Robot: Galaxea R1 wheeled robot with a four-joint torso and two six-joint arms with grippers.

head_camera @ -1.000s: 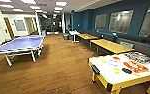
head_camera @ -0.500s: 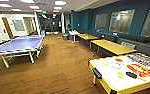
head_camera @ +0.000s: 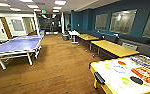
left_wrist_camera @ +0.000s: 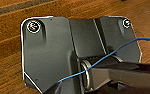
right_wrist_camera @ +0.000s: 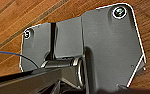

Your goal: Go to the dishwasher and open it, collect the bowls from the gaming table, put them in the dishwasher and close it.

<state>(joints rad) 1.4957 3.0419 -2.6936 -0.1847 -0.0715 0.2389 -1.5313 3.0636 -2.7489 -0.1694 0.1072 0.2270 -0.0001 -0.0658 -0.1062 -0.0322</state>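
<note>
Room: long hall, wood floor point(head_camera: 58, 67), blue wall point(head_camera: 138, 15) with windows on the right, ceiling lights on.
Gaming counter point(head_camera: 111, 82): lower right of the head view, glossy white top, yellow rim, close to the robot.
Bowls: a red one point(head_camera: 121, 63) toward the far side of the white top, a yellow-green one point(head_camera: 107, 66) near the left edge, another yellow-green one point(head_camera: 125, 80) nearer the robot; all well apart from each other.
Ring point(head_camera: 120, 69): flat, purplish, lies between the red bowl and the near green bowl.
Other items on top: a dark flat piece point(head_camera: 136, 80) just beside the near green bowl; colourful boxes point(head_camera: 144, 67) on the far right; can't tell what they are.
Ping-pong table point(head_camera: 17, 45): blue, on the left, across the floor from the gaming counter.
Yellow-topped tables point(head_camera: 113, 47): in a row along the right wall, behind the gaming counter.
Wrist views: dark robot plate, thin blue cable point(left_wrist_camera: 111, 53), wood floor underneath.
Left tool: can't tell whether apart or together.
Right tool: can't tell either.
</note>
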